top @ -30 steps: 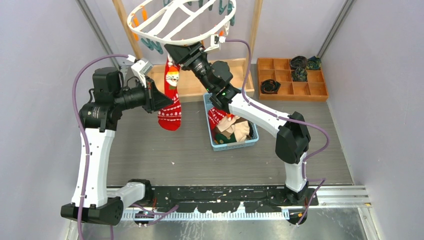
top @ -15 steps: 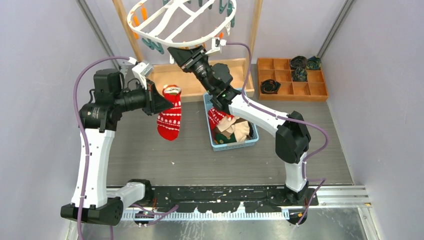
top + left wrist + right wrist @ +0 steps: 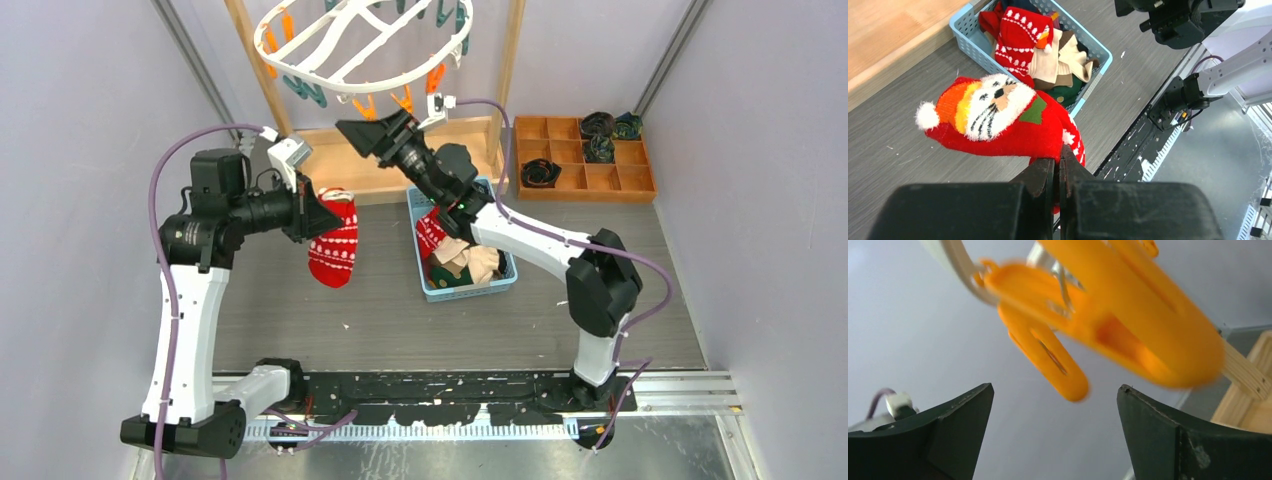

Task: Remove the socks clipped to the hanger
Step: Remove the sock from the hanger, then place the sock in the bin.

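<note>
A red sock with a cat face (image 3: 335,245) hangs free of the hanger, and my left gripper (image 3: 318,210) is shut on its edge. In the left wrist view the sock (image 3: 998,120) drapes over the shut fingertips of that gripper (image 3: 1058,152), above the grey table. The white oval hanger (image 3: 345,88) hangs at the top with no sock on it that I can see. My right gripper (image 3: 372,130) stands open just below the hanger's orange clips (image 3: 403,98). In the right wrist view the orange clips (image 3: 1128,335) are blurred above the wide-apart gripper (image 3: 1055,387), untouched.
A blue basket (image 3: 505,280) holds several socks (image 3: 460,260) right of the held sock; the left wrist view shows this basket (image 3: 960,30) too. A wooden compartment tray (image 3: 585,180) with dark rolled socks (image 3: 598,125) sits back right. Wooden rack base (image 3: 380,175) lies behind; teal clips (image 3: 300,92) dangle.
The red sock came off its clip and dropped with my left gripper. My right gripper let go of the orange clip, opened wide and drew down; the hanger stayed where it was.
</note>
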Tool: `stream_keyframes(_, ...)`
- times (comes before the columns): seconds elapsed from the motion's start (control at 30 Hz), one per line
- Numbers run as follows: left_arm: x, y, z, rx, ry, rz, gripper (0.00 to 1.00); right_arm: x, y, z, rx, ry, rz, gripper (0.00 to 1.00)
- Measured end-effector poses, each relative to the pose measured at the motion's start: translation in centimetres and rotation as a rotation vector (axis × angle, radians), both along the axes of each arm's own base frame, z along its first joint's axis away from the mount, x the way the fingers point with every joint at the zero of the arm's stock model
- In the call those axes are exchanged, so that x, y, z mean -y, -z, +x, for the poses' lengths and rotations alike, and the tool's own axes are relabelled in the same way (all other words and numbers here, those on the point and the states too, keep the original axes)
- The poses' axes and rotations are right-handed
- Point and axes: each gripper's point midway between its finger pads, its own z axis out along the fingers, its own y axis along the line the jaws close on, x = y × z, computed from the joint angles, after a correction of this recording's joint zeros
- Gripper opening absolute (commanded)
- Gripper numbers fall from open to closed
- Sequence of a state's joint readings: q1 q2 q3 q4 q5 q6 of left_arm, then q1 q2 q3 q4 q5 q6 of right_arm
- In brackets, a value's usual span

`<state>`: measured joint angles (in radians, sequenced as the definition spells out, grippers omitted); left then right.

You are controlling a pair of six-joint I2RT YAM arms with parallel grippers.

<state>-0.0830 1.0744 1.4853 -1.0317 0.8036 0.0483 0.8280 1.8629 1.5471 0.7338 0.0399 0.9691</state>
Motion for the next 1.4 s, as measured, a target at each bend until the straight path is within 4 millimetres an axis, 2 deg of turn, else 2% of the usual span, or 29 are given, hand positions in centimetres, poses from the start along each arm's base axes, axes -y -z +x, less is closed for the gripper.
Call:
stream_keyframes(0.1, -0.1, -0.1, -0.4, 0.016, 0.006, 0.006, 0.0, 0.6, 2.4, -2.2, -0.005, -0.061, -0.057, 1.0)
stream_keyframes(0.2, -0.1, -0.3, -0.9, 0.029, 0.008, 0.007, 0.0, 1.8, 5.0, -5.2, 0.007, -0.131, -0.105, 1.0)
stream_keyframes(0.37, -0.1, 0.1, -1.3, 0.02, 0.009, 0.002, 0.0, 3.2, 9.1, -11.7, 0.078, -0.237, -0.212, 1.0)
stream_keyframes(0.47, 0.0, 0.3, -1.4, 0.003, 0.011, -0.006, 0.0, 2.8, 9.9, -15.8, 0.177, -0.282, -0.314, 1.0)
stream_keyframes(0.6, 0.3, 0.3, -1.5, -0.023, 0.017, -0.028, 0.0, 2.3, 9.0, -20.0, 0.363, -0.306, -0.409, 1.0)
stream_keyframes(0.67, 0.4, 0.4, -1.6, -0.033, 0.023, -0.035, 0.0, 2.3, 8.9, -20.3, 0.439, -0.285, -0.459, 1.0)
stream_keyframes(0.8, 0.6, 0.6, -1.7, -0.056, 0.03, -0.049, 0.0, 2.1, 9.7, -19.3, 0.514, -0.249, -0.57, 0.98)
stream_keyframes(0.9, 0.7, 0.7, -1.9, -0.067, 0.036, -0.055, 0.0, 1.5, 9.6, -18.6, 0.565, -0.229, -0.629, 0.81)
stream_keyframes(0.97, 0.8, 0.7, -1.9, -0.076, 0.04, -0.062, 0.12, 1.0, 9.5, -18.5, 0.591, -0.225, -0.652, 0.65)
stream_keyframes(1.03, 0.9, 0.8, -2.0, -0.09, 0.044, -0.068, 0.35, 0.7, 9.4, -18.4, 0.598, -0.228, -0.671, 0.42)
stream_keyframes(1.07, 1.0, 0.9, -2.0, -0.102, 0.045, -0.071, 0.43, 0.7, 9.5, -18.5, 0.596, -0.233, -0.679, 0.31)
stream_keyframes(1.13, 1.1, 1.2, -2.1, -0.137, 0.047, -0.078, 0.55, 0.7, 9.9, -18.5, 0.586, -0.241, -0.693, 0.07)
stream_keyframes(1.17, 1.2, 1.3, -2.2, -0.163, 0.047, -0.084, 0.61, 0.7, 10.3, -18.6, 0.568, -0.251, -0.699, 0.02)
stream_keyframes(1.27, 1.3, 1.7, -2.2, -0.207, 0.058, -0.092, 0.77, 0.8, 11.4, -18.7, 0.527, -0.271, -0.722, 0.01)
stream_keyframes(1.33, 1.4, 2.0, -2.1, -0.235, 0.061, -0.097, 0.94, 1.2, 12.1, -19.0, 0.491, -0.287, -0.74, 0.01)
stream_keyframes(1.37, 1.5, 2.0, -2.1, -0.242, 0.063, -0.098, 0.99, 1.5, 12.3, -19.1, 0.476, -0.293, -0.747, 0.01)
stream_keyframes(1.4, 1.5, 2.1, -2.1, -0.246, 0.063, -0.098, 1.0, 1.8, 12.5, -19.3, 0.46, -0.299, -0.754, 0.01)
